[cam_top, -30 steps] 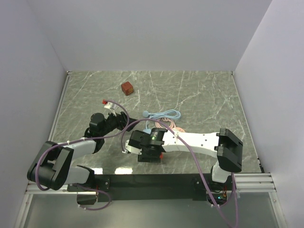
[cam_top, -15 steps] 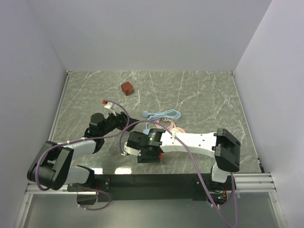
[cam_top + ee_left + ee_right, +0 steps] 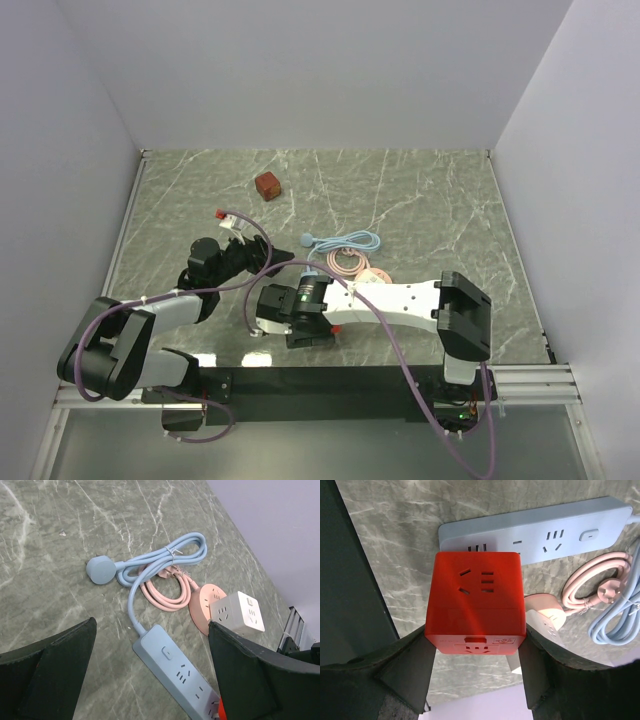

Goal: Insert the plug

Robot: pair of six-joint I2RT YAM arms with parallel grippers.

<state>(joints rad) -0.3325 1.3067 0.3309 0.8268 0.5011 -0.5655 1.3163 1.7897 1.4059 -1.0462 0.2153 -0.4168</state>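
Viewing from the top external camera, we record the right gripper [image 3: 305, 326] low near the counter's near edge, left of centre, with a red sliver of the plug [image 3: 336, 328] showing at its side. We cannot tell the jaw state of either gripper from this view. The left gripper [image 3: 250, 258] lies just beyond it. A brownish-red cube [image 3: 267, 185] sits well apart, toward the far edge.

From the left wrist camera, we find the left jaws spread wide with nothing between them. Below them lies the light blue power strip [image 3: 176, 674], beside a round pink socket [image 3: 206, 601] and a white cube [image 3: 239, 612] that touch each other.

From the right wrist camera, we note the right jaws pinching the plug on two opposite sides. It covers the strip's end; whether it is seated we cannot tell.
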